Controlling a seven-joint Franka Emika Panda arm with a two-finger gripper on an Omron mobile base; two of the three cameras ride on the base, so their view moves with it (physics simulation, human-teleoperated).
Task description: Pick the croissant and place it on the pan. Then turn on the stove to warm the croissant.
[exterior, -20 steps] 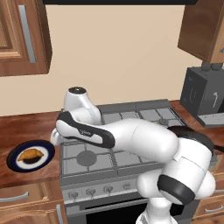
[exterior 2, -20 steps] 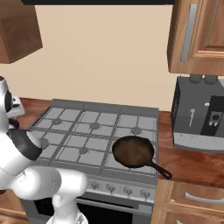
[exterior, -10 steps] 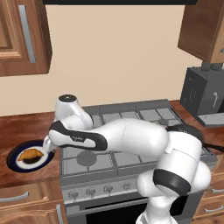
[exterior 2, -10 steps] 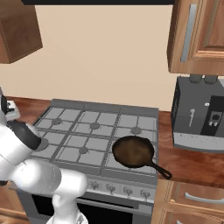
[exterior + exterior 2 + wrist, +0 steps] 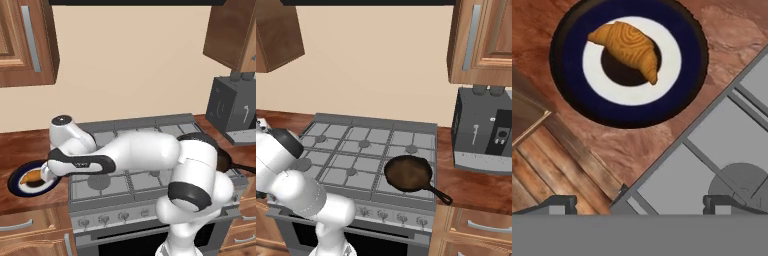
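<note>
Croissant sits on blue-rimmed plate on the wood surface just left of the stove, prob. staged there for pickup; pan waits empty on the front right burner, well apart, handle pointing to the front right. Gripper hangs above plate w/ jaws spread wide, nothing held, not yet lined up over the pastry. No readable brands or writing anywhere.

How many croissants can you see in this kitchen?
1. The croissant lies on the blue-rimmed plate, on the wooden counter left of the stove. The pan holds none.
</note>
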